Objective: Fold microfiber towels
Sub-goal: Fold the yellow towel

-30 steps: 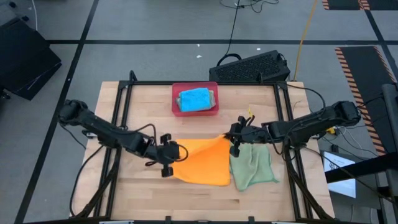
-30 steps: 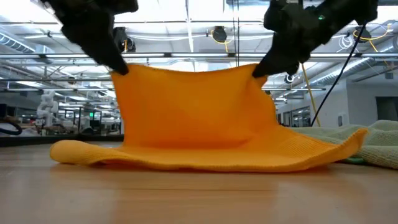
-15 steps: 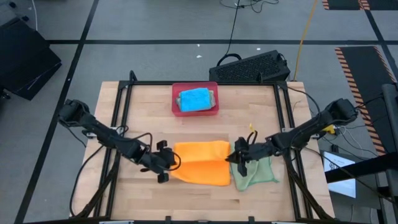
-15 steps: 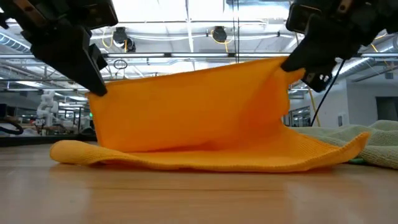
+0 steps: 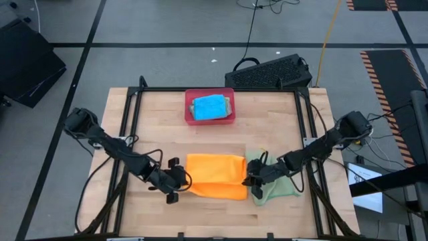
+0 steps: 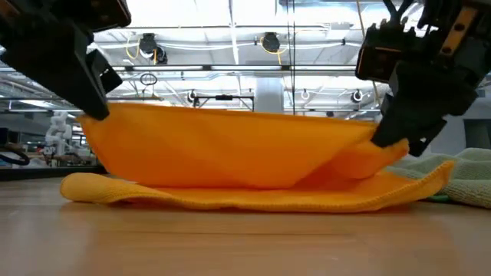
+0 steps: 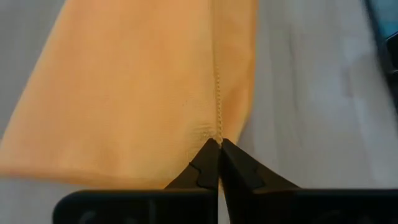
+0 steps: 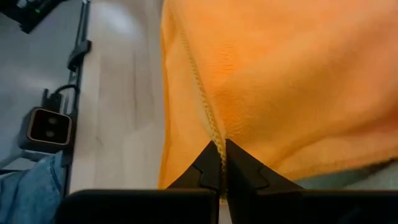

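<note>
Near the table's (image 5: 134,134) middle, the orange towel (image 5: 214,175) lies half-folded beside the green towel (image 5: 284,187); left gripper (image 5: 179,185) and right gripper (image 5: 251,182) each pinch a lifted corner of it.

The soft orange cloth towel (image 5: 215,176) looks matt and finely napped, with a stitched hem. Beside it, the pale green towel (image 5: 284,189) is nubbier. Both lie on a smooth light wooden table (image 5: 160,127), where a rigid pink-red tray (image 5: 189,100) holds blue cloth (image 5: 210,107).
</note>
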You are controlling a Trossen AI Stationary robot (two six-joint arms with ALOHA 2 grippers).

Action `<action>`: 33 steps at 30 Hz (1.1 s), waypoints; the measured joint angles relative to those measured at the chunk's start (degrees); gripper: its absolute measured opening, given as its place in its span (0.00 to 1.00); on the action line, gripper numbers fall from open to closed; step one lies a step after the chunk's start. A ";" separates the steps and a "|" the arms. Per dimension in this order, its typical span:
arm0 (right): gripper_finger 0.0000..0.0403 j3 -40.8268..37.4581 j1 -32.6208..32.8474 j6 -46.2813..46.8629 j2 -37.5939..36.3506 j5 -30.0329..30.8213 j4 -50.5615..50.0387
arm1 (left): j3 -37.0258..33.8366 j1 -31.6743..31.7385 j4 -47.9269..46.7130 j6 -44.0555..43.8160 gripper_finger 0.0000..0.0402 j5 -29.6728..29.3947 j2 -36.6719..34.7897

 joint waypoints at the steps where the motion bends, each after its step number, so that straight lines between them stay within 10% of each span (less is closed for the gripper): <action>1: 0.01 0.00 0.14 0.28 0.41 -0.02 -0.04 | 0.02 -0.13 1.20 -0.25 0.03 0.10 0.48; 24: 0.02 0.07 2.44 1.57 0.19 -4.32 0.66 | 0.07 -0.98 3.82 -3.07 0.06 2.16 6.84; 33: 0.31 0.07 5.37 0.81 0.19 -5.16 1.02 | 0.04 -0.98 3.86 -3.98 0.26 3.33 6.84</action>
